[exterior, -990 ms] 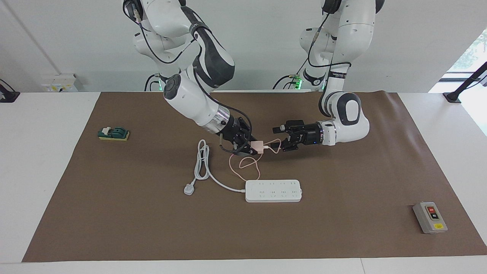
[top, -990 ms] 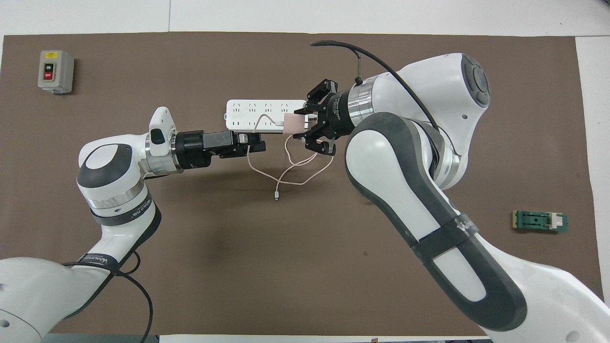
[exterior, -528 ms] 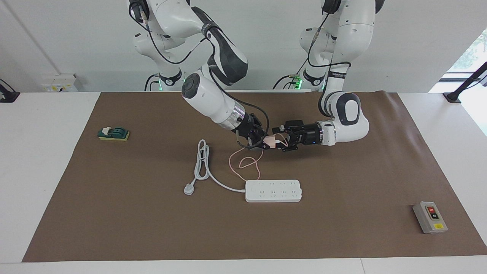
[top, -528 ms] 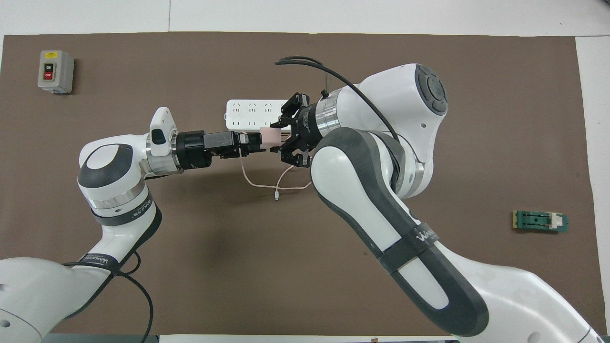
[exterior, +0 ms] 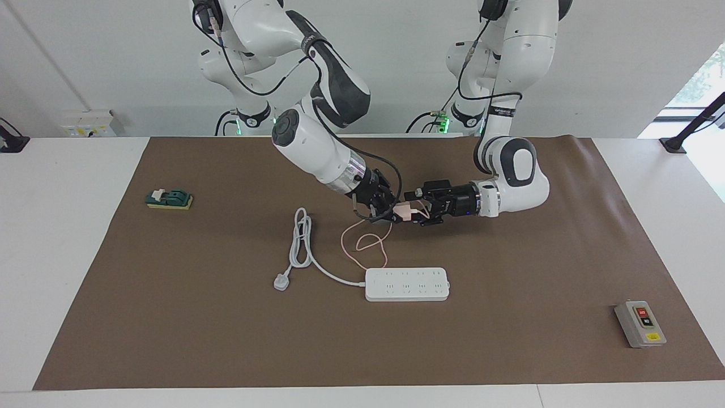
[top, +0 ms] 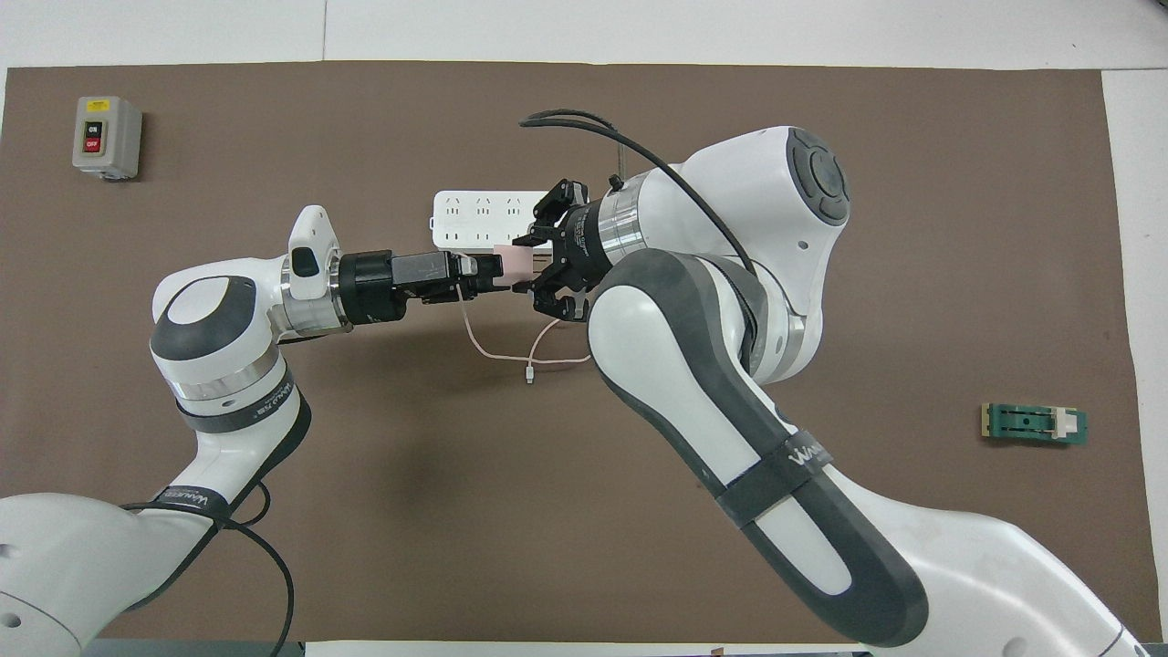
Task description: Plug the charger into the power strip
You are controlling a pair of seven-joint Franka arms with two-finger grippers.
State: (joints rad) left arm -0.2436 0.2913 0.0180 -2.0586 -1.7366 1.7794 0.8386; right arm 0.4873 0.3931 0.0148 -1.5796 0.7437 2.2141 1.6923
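Small pale-pink cube charger [exterior: 402,211] — clamped by right tool [exterior: 392,213], left tool's [exterior: 420,211] state unclear.

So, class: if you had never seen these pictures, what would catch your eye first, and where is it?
The two arms meeting in mid-air over the brown mat: the right hand grips a small pink charger and holds it up to the left hand. The charger's thin pink cable loops down to the mat beside the white power strip, nearer to the robots.
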